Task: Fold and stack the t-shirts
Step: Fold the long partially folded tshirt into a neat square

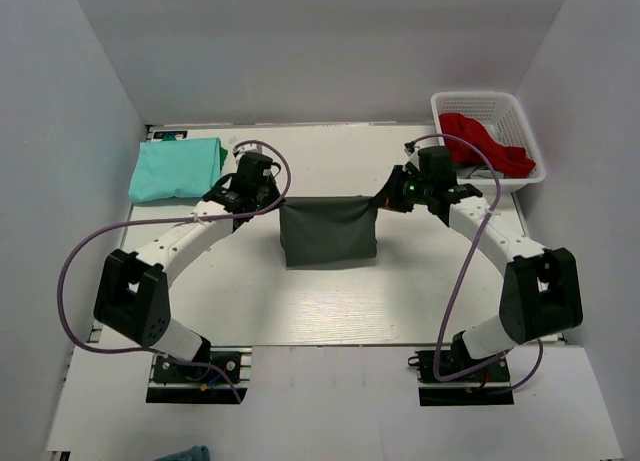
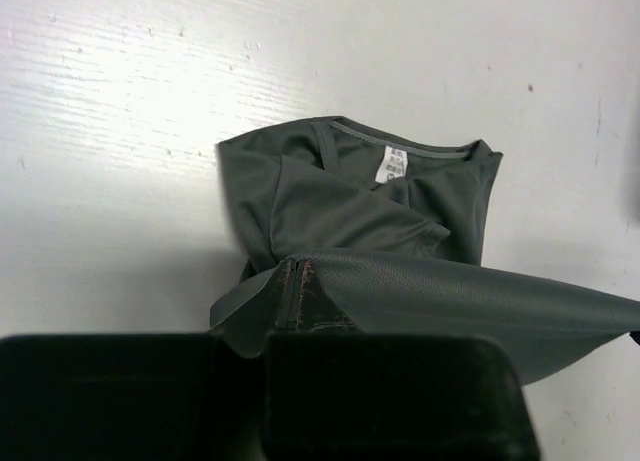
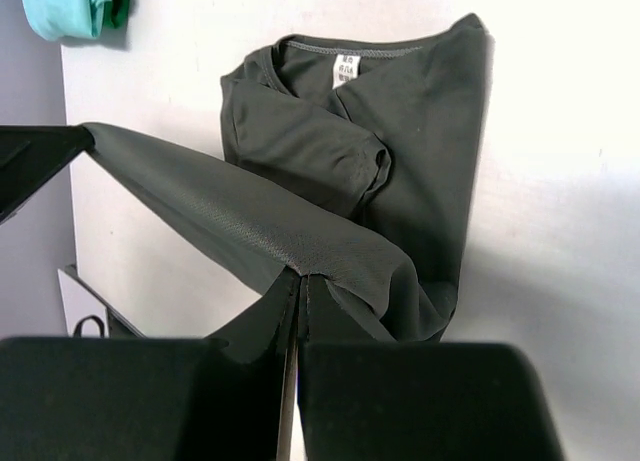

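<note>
The dark charcoal t-shirt (image 1: 328, 233) lies mid-table, its far edge lifted and stretched between both grippers. My left gripper (image 1: 272, 202) is shut on that edge's left corner, and my right gripper (image 1: 382, 201) is shut on its right corner. In the left wrist view the pinched hem rises at my left gripper (image 2: 293, 273), above the collar and label of the charcoal t-shirt (image 2: 350, 206) on the table. The right wrist view shows my right gripper (image 3: 303, 281) shut on the taut fold of the charcoal t-shirt (image 3: 410, 131). The mint-green t-shirt (image 1: 175, 169) lies folded at the back left.
A white basket (image 1: 500, 106) holding red cloth (image 1: 485, 141) stands at the back right. The mint t-shirt (image 3: 70, 6) shows at the top left of the right wrist view. White walls enclose the table on three sides.
</note>
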{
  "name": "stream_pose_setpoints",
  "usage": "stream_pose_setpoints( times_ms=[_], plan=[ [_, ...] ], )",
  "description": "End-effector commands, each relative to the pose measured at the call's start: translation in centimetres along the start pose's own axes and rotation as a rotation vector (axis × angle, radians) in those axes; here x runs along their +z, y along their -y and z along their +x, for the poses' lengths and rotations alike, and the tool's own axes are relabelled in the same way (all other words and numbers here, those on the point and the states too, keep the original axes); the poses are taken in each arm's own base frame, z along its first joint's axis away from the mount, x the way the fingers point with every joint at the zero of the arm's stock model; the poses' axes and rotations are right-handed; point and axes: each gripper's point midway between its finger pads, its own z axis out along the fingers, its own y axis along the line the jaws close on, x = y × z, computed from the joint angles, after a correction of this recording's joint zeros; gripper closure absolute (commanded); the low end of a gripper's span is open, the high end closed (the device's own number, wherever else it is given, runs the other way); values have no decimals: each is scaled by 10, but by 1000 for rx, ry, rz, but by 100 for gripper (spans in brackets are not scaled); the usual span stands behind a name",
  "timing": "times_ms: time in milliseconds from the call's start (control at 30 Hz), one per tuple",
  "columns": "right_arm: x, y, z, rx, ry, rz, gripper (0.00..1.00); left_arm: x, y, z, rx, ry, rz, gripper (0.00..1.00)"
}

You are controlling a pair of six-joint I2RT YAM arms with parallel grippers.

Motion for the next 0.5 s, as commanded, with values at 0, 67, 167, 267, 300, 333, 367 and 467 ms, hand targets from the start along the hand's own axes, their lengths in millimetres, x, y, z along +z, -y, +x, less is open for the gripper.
stream_pose_setpoints(
  times_ms=[0,67,167,267,300,333,367,467],
  plan=[
    [6,-11,-32,-42,56,-64,100,4,7,-31,-4,80,-4,100],
    [14,-9,-37,-43,49,-70,100,15,-2,-37,-8,91,-30,100],
    [25,3,-44,-27,49,-43,100,25,6,-45,6,96,-3,100],
    [36,13,-53,-25,50,-9,100,45,2,-47,9,58,-29,100],
    [42,18,-57,-16,44,3,100,50,2,-46,10,53,-33,100],
    [43,19,-58,-16,43,8,100,59,0,-41,14,35,-47,100],
    [48,22,-59,-21,41,14,100,62,2,-47,15,47,-31,100],
    [61,34,-65,-17,39,47,100,77,5,-44,27,40,-11,100]
  ],
)
